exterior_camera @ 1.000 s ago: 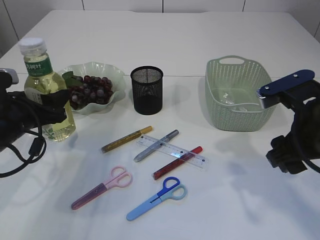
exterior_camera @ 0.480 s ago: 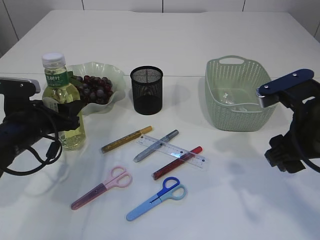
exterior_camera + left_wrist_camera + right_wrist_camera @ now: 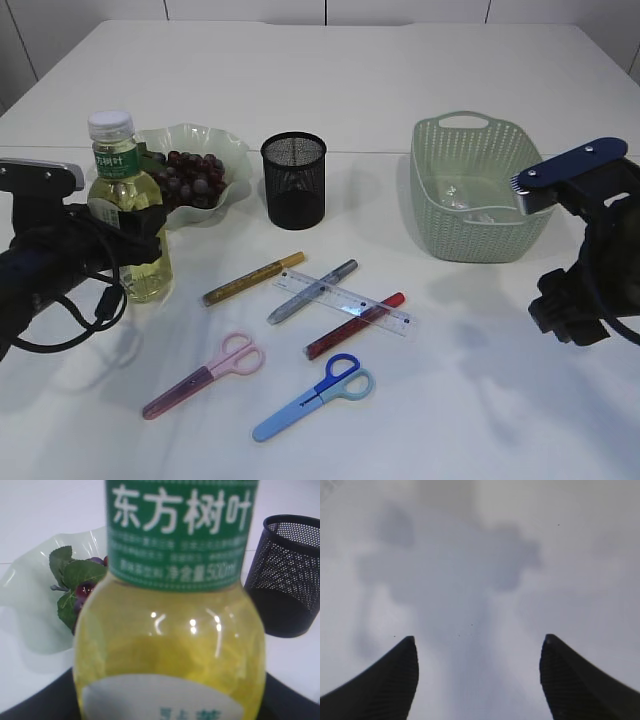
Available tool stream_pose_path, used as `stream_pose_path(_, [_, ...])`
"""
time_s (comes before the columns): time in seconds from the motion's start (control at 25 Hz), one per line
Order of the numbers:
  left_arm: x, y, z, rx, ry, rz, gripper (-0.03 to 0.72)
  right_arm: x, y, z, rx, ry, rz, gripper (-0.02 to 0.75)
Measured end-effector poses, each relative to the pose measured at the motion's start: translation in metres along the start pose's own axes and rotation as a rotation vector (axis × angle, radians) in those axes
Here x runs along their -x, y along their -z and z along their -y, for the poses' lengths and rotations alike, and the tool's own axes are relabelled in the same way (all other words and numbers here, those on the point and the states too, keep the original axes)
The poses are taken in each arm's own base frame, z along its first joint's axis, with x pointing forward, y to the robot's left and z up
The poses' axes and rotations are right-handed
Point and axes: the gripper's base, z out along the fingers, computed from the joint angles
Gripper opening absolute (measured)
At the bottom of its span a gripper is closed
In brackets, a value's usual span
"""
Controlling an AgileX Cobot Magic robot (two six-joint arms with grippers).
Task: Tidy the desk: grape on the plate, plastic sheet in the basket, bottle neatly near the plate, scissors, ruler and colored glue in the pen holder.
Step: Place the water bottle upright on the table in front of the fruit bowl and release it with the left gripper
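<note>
On the white bench point(image 3: 330, 80), the bottle point(image 3: 128, 215) stands upright at the near left edge of the plate point(image 3: 232, 152), just beside its rim, with the left hand point(image 3: 125, 232) clamped around its lower body. The bottle is clear plastic holding yellow liquid, with a white cap and a green label printed in white characters. Behind it the pale, wavy-rimmed plate carries the dark red grape point(image 3: 190, 178) bunch with green leaves. To the right of the plate stands the black mesh pen holder point(image 3: 293, 180), upright and with nothing showing above its rim.

Nearer, in the middle of the bench, lie three colored glue pens: a gold one point(image 3: 253, 278), a silver one point(image 3: 312, 291) and a red one point(image 3: 354, 326), with the clear ruler point(image 3: 345, 300) laid across the silver and red ones. Nearest lie the pink scissors point(image 3: 205, 375) and the blue scissors point(image 3: 314, 396), apart from each other.

At the far right the green basket point(image 3: 476, 150) holds the clear plastic sheet point(image 3: 470, 205). The right hand point(image 3: 477, 672) hangs above bare bench with its fingers spread wide, holding nothing.
</note>
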Motion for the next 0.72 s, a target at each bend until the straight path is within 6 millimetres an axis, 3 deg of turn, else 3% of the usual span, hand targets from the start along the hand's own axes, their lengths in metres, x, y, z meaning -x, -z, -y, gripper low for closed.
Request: stream_pose_path(0.72, [-0.0003, -0.0002, -0.0007, 0.007, -0.082, 0.006, 0.492, 0.0003, 0.0000, 0.0003, -0.003, 0.004, 0.003, 0.583])
